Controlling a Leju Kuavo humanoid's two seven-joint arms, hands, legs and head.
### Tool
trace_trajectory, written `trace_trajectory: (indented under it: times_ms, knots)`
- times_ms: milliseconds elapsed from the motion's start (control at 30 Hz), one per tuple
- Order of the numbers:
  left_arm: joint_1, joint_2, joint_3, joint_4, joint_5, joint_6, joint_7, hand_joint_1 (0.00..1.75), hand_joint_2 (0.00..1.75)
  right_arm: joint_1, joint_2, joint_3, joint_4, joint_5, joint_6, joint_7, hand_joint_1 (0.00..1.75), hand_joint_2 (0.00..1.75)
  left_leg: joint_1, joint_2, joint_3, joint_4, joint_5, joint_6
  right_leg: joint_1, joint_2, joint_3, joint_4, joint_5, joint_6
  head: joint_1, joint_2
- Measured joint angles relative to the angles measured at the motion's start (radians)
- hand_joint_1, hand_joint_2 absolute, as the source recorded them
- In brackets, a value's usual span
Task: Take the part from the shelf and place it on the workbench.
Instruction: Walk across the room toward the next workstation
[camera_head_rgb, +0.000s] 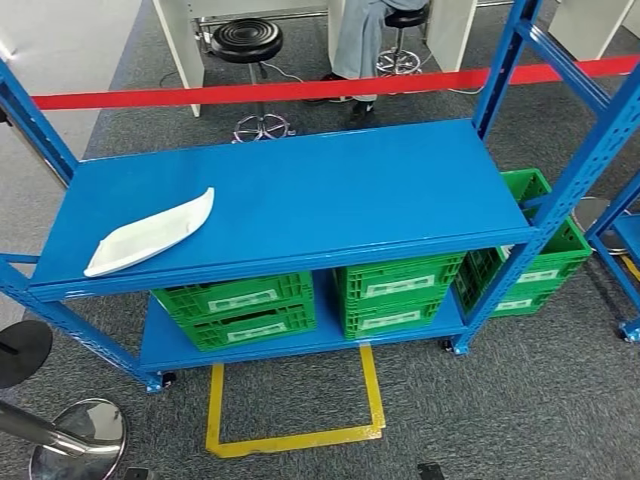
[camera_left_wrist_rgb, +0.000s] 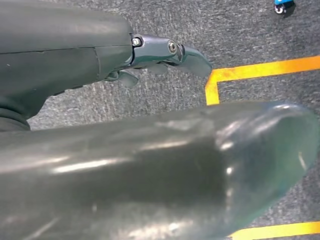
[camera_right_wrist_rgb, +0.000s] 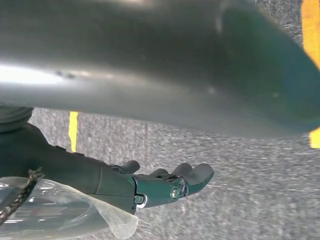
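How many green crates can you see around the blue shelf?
6, in stacks of two: lower-shelf left, lower-shelf middle, and on the floor beside the shelf's right end. More may be hidden.

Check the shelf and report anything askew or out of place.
Nothing looks spilled or damaged. The white part lies at an angle near the left end of the blue shelf. Two green crates stand on the floor beside the shelf's right end rather than on it.
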Motion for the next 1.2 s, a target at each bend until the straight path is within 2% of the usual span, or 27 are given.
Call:
trace_trajectory:
  times_ms: [33,67,100,133,167,200,233,267,300,333,367,400,433,500,533,567,700,767,833,867,900,933,1000,1033,1067,1100,1200]
  knots:
    - [-0.002,0.000,0.000,0.000,0.000,0.000,0.000,0.00,0.00,0.000,0.000,0.000,0.000,0.000,0.000,0.000,0.00,0.00,-0.005,0.021,0.022,-0.048,0.015,0.007,0.003,-0.010,0.004,0.000,-0.006,0.006,0.000,0.000]
    - [-0.005,0.000,0.000,0.000,0.000,0.000,-0.001,0.00,0.00,0.000,0.000,0.000,0.000,0.001,0.000,0.000,0.00,0.00,-0.011,0.035,0.033,-0.074,0.016,0.014,0.005,-0.022,0.007,-0.002,-0.011,0.012,0.001,0.000]
    - [-0.005,0.000,0.000,0.000,0.000,0.001,-0.001,0.00,0.00,-0.001,0.000,0.000,0.000,0.001,0.000,0.001,0.00,0.00,-0.015,0.034,0.034,-0.078,0.010,0.020,0.007,-0.033,0.012,-0.005,-0.015,0.018,0.002,0.000]
    - [-0.005,0.000,0.000,0.001,0.000,0.001,-0.002,0.00,0.00,-0.003,0.000,0.000,0.000,0.001,-0.001,0.001,0.00,0.00,-0.015,0.022,0.034,-0.082,0.009,0.026,0.008,-0.045,0.019,-0.009,-0.016,0.023,0.002,0.000]
    - [-0.002,0.000,0.000,0.001,-0.001,0.001,-0.002,0.00,0.00,-0.005,0.000,0.000,0.000,0.002,-0.001,0.001,0.00,0.00,-0.013,0.010,0.036,-0.087,0.011,0.031,0.007,-0.041,0.023,-0.009,-0.021,0.028,0.005,0.000]
    - [0.000,-0.001,0.000,0.001,-0.001,0.001,-0.002,0.00,0.00,-0.007,0.000,0.000,0.000,0.002,-0.001,0.001,0.00,0.00,-0.010,-0.001,0.040,-0.093,0.013,0.038,0.006,-0.020,0.021,0.003,-0.031,0.031,0.007,0.000]
    - [-0.001,0.000,0.000,0.002,-0.001,0.001,-0.002,0.00,0.00,-0.009,0.000,0.001,0.000,0.002,-0.001,0.001,0.00,0.00,-0.007,-0.011,0.043,-0.098,0.015,0.044,0.005,0.010,0.005,0.037,-0.050,0.034,0.009,0.000]
    - [-0.002,-0.001,0.000,0.002,-0.001,0.001,-0.002,0.00,0.00,-0.009,0.000,0.001,0.000,0.001,-0.001,0.001,0.00,0.00,-0.005,-0.021,0.045,-0.101,0.016,0.049,0.003,0.044,-0.027,0.095,-0.077,0.035,0.013,0.000]
    - [-0.004,0.000,0.000,0.002,-0.001,0.001,-0.002,0.00,0.00,-0.008,0.000,0.001,0.000,0.000,-0.002,0.000,0.00,0.00,-0.005,-0.031,0.046,-0.102,0.015,0.054,0.002,0.065,-0.068,0.168,-0.105,0.035,0.015,0.000]
    - [-0.005,0.000,0.000,0.002,-0.001,0.001,-0.002,0.00,0.00,-0.007,0.000,0.001,0.000,0.000,-0.002,0.000,0.00,0.00,-0.006,-0.040,0.048,-0.102,0.012,0.056,0.002,0.074,-0.112,0.237,-0.124,0.036,0.017,0.000]
    - [-0.005,0.000,0.000,0.002,-0.001,0.001,-0.002,0.00,0.00,-0.005,0.000,0.001,0.000,-0.001,-0.003,-0.001,0.00,0.00,-0.007,-0.050,0.051,-0.101,0.009,0.058,0.003,0.076,-0.146,0.281,-0.126,0.037,0.017,0.000]
    - [-0.004,0.000,0.000,0.002,-0.001,0.001,-0.002,0.00,0.00,-0.004,0.000,0.001,0.000,-0.001,-0.003,-0.001,0.00,0.00,-0.007,-0.058,0.055,-0.101,0.006,0.057,0.003,0.077,-0.163,0.288,-0.107,0.037,0.017,0.000]
    - [-0.003,0.000,0.000,0.002,-0.002,0.001,-0.002,0.00,0.00,-0.003,0.000,0.001,0.000,-0.001,-0.003,-0.001,0.00,0.00,-0.007,-0.065,0.061,-0.101,0.002,0.056,0.003,0.077,-0.160,0.254,-0.068,0.036,0.017,0.000]
    - [-0.002,-0.001,0.000,0.003,-0.002,0.001,-0.002,0.00,0.00,-0.002,0.000,0.001,0.000,-0.001,-0.003,-0.002,0.00,0.00,-0.009,-0.076,0.074,-0.098,-0.010,0.048,0.002,0.081,-0.118,0.124,0.021,0.032,0.018,0.000]
    - [-0.003,-0.001,0.000,0.003,-0.002,0.001,-0.002,0.00,0.00,-0.003,0.000,0.001,0.000,-0.002,-0.003,-0.002,0.00,0.00,-0.010,-0.079,0.077,-0.095,-0.016,0.042,0.002,0.085,-0.095,0.069,0.045,0.029,0.018,0.000]
    - [-0.003,-0.001,0.000,0.003,-0.002,0.001,-0.002,0.00,0.00,-0.004,0.000,0.001,0.000,-0.003,-0.003,-0.003,0.00,0.00,-0.011,-0.081,0.077,-0.092,-0.020,0.037,0.002,0.088,-0.081,0.036,0.054,0.025,0.017,0.000]
    - [-0.003,0.002,0.000,0.003,-0.002,0.000,-0.002,0.00,0.00,-0.004,0.000,0.001,0.000,-0.006,-0.003,-0.006,0.00,0.00,-0.009,-0.078,0.072,-0.077,-0.033,0.018,0.002,0.088,-0.068,0.021,0.046,0.003,0.012,0.000]
    - [-0.005,0.003,0.000,0.003,-0.003,0.000,-0.003,0.00,0.00,-0.004,0.000,0.001,0.001,-0.007,-0.003,-0.006,0.00,0.00,-0.006,-0.064,0.039,-0.001,-0.076,0.006,-0.001,0.081,-0.059,0.017,0.043,-0.008,0.006,0.000]
    - [-0.007,0.002,0.000,0.004,-0.004,-0.001,-0.003,0.00,0.00,-0.004,0.000,0.000,0.001,-0.008,-0.002,-0.006,0.00,0.00,0.000,-0.054,-0.031,0.134,-0.130,-0.004,0.000,0.074,-0.054,0.017,0.038,-0.014,0.002,0.000]
    - [-0.006,0.002,0.000,0.004,-0.005,-0.001,-0.003,0.00,0.00,-0.003,0.000,0.000,0.001,-0.010,-0.001,-0.005,0.00,0.00,0.002,-0.053,-0.060,0.182,-0.140,-0.007,0.001,0.071,-0.051,0.017,0.035,-0.015,0.002,0.000]
    - [-0.004,0.002,0.000,0.004,-0.005,-0.002,-0.003,0.00,0.00,-0.003,0.000,0.000,0.001,-0.012,0.001,-0.002,0.00,0.00,0.004,-0.053,-0.074,0.199,-0.131,-0.008,0.001,0.070,-0.048,0.017,0.033,-0.015,0.002,0.000]
    - [-0.003,0.002,0.000,0.004,-0.005,-0.002,-0.003,0.00,0.00,-0.002,0.000,0.000,0.001,-0.015,0.002,0.001,0.00,0.00,0.005,-0.053,-0.067,0.174,-0.101,-0.007,0.001,0.071,-0.044,0.017,0.030,-0.013,0.002,0.000]
    - [-0.002,0.002,0.000,0.004,-0.006,-0.002,-0.003,0.00,0.00,-0.001,0.000,0.000,0.001,-0.019,0.004,0.008,0.00,0.00,0.003,-0.054,-0.014,0.046,-0.021,0.002,0.001,0.072,-0.036,0.016,0.024,-0.009,0.002,0.000]
    - [-0.002,0.002,0.001,0.004,-0.007,-0.002,-0.004,0.00,0.00,-0.002,0.000,0.000,0.001,-0.020,0.004,0.010,0.00,0.00,0.001,-0.054,0.013,-0.015,0.004,0.009,0.003,0.073,-0.033,0.016,0.021,-0.005,0.002,0.000]
    - [-0.003,0.002,0.001,0.004,-0.008,-0.002,-0.004,0.00,0.00,-0.002,0.000,0.000,0.002,-0.021,0.004,0.011,0.00,0.00,-0.001,-0.054,0.031,-0.056,0.013,0.014,0.004,0.074,-0.033,0.016,0.019,-0.001,0.003,0.000]
    - [-0.003,0.003,0.001,0.004,-0.008,-0.002,-0.004,0.00,0.00,-0.001,0.000,0.000,0.002,-0.022,0.004,0.012,0.00,0.00,-0.003,-0.054,0.038,-0.073,0.009,0.019,0.004,0.075,-0.034,0.015,0.018,0.004,0.003,0.000]
    - [-0.002,0.002,0.001,0.004,-0.009,-0.001,-0.005,0.00,0.00,0.001,0.000,0.000,0.003,-0.023,0.004,0.014,0.00,0.00,-0.001,-0.052,0.047,-0.095,0.010,0.032,0.004,0.075,-0.033,0.012,0.013,0.022,0.005,0.000]
